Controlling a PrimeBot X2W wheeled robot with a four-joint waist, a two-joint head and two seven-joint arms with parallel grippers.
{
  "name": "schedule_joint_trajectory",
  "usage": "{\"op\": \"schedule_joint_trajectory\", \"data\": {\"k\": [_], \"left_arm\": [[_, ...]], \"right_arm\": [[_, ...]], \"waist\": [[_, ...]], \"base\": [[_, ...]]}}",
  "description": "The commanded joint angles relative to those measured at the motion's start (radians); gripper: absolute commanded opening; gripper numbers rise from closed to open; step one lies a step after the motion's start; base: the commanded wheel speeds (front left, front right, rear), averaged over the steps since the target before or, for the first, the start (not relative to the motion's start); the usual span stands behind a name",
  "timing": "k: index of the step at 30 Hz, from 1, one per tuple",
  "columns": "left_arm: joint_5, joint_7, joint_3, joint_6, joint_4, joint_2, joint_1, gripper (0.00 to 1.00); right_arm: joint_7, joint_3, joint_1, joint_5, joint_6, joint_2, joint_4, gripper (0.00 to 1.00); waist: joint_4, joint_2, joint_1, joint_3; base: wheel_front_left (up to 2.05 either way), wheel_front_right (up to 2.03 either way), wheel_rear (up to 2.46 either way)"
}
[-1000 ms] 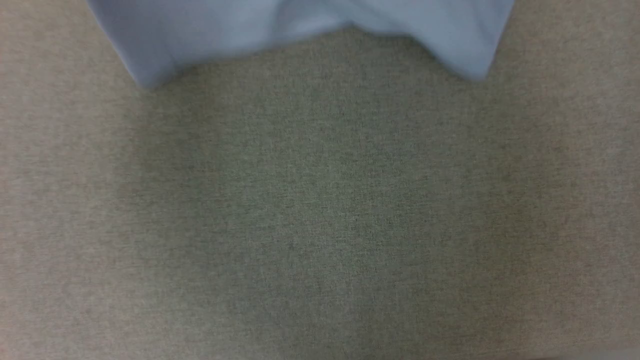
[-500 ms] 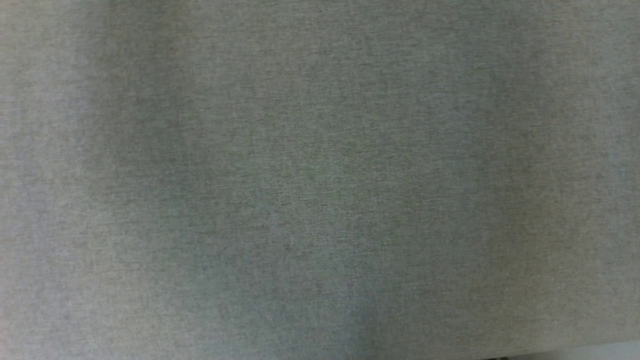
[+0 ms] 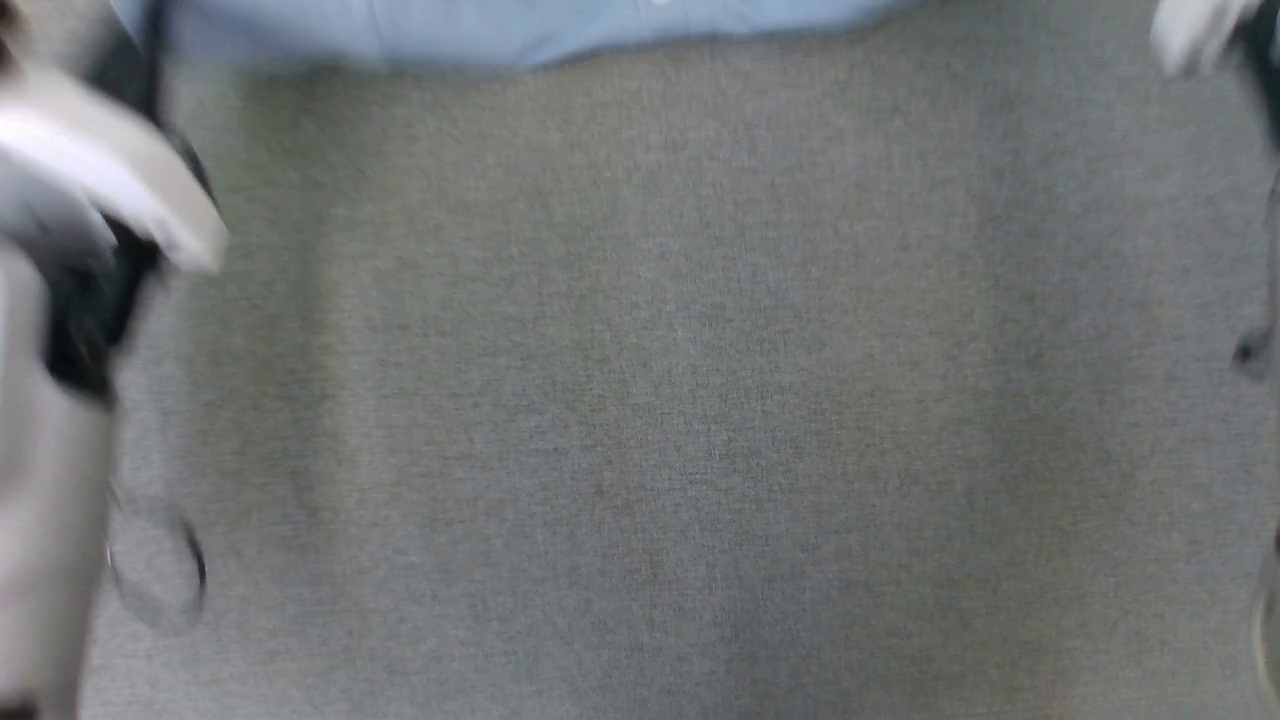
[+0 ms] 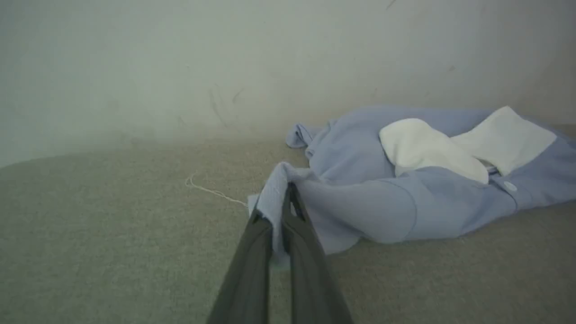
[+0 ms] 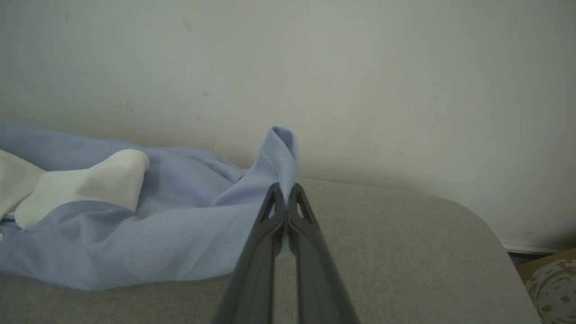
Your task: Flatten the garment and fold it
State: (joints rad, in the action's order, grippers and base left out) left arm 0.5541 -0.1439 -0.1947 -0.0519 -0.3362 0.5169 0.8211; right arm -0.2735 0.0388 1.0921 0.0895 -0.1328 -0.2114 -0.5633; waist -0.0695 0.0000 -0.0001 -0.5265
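Left claw (image 4: 276, 211) is closed on a fold of the shirt (image 4: 360, 207), with blue cloth pinched between the fingers and raised slightly off the counter (image 4: 112, 234). Right claw (image 5: 285, 193) is also closed on the shirt, and a blue edge sticks up past its tips. The shirt lies bunched on the grey counter close to the wall (image 4: 180, 67), with its bulk between the two claws.

White collar (image 4: 427, 144) is crumpled on top, with a white button (image 4: 510, 186) just below it. A loose white thread (image 4: 209, 190) lies on the counter beside the left claw's pinched corner.

Head view is motion-blurred. It shows a strip of blue shirt along the top edge and bare counter below. The pale left arm (image 3: 60, 200) is at the left edge, and a bit of the right arm (image 3: 1190, 30) is at top right.

Right wrist view shows the counter's rounded corner, with a cardboard box (image 5: 549, 283) past it.
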Motion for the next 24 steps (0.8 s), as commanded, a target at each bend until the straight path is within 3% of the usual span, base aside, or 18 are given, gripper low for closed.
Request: {"op": "schedule_joint_trajectory", "data": {"k": [1,7,13,18,24], "left_arm": [[0.032,-0.028,0.004,0.011,0.048,-0.007,-0.086,0.00],[0.089,-0.126,-0.004,0.077,0.278,0.000,-0.434,0.00],[0.140,-0.189,0.000,0.156,0.426,-0.002,-0.726,0.00],[0.138,-0.199,-0.001,0.228,0.497,-0.012,-0.894,0.00],[0.166,-0.179,0.001,0.266,0.502,-0.053,-1.015,0.00]], "right_arm": [[-0.034,-0.005,-0.079,0.033,0.002,-0.012,0.033,0.00],[-0.188,0.025,-0.403,0.121,0.002,-0.019,0.229,0.00],[-0.319,0.128,-0.693,0.068,0.002,-0.009,0.412,0.00],[-0.406,0.244,-0.888,0.018,0.002,0.050,0.501,0.00],[-0.489,0.328,-1.040,0.016,0.002,0.132,0.572,0.00]], "waist": [[0.024,0.0000,0.0001,0.097],[0.036,0.0000,0.0001,0.195],[0.046,0.0000,0.0001,0.278],[0.055,0.0000,0.0001,0.311],[0.055,0.0000,0.0001,0.326]], "base": [[0.00,0.00,0.00],[0.00,0.00,0.00],[0.00,0.00,0.00],[0.00,0.00,0.00],[0.00,0.00,0.00]]}}
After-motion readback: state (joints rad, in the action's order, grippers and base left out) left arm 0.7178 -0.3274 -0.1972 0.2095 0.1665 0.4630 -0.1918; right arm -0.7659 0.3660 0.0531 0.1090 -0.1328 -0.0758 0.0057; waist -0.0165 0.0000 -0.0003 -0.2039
